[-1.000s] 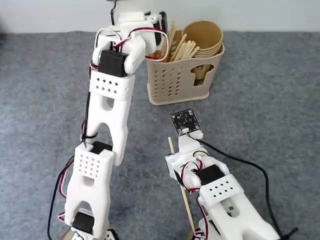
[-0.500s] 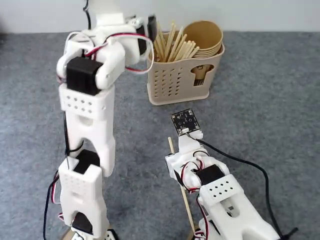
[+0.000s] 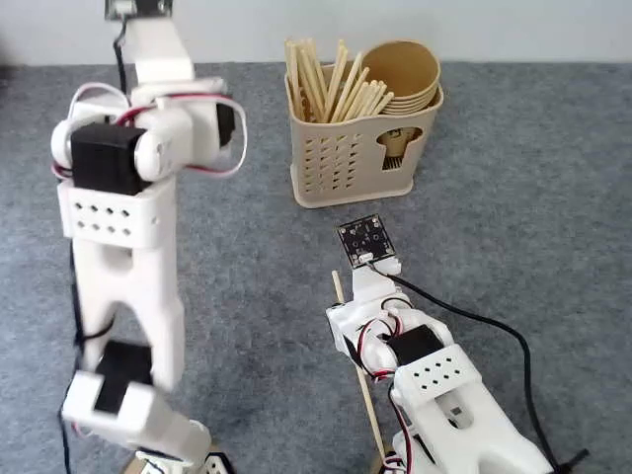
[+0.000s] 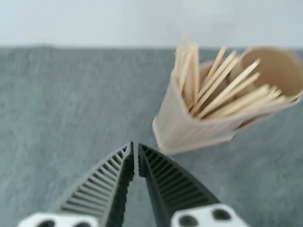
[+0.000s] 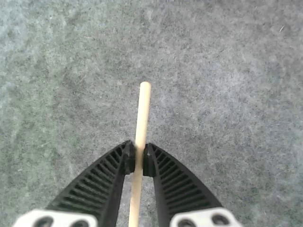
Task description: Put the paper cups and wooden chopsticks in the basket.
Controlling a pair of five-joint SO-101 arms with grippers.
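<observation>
A: What has your right gripper (image 5: 138, 158) got?
B: One chopstick (image 5: 142, 113), pinched, tip jutting ahead. My left gripper (image 4: 135, 153) is closed, empty; the basket (image 4: 189, 130) of chopsticks (image 4: 227, 90) and cups (image 4: 279, 66) stands ahead.

The basket (image 3: 351, 163) stands near the table's (image 3: 513, 197) far edge, about midway along it. The paper cups (image 3: 403, 69) sit nested in its right part and the chopsticks (image 3: 331, 84) in its left. A single chopstick (image 3: 339, 288) lies before the basket toward the near edge, clamped in the right tool (image 5: 135, 158).
</observation>
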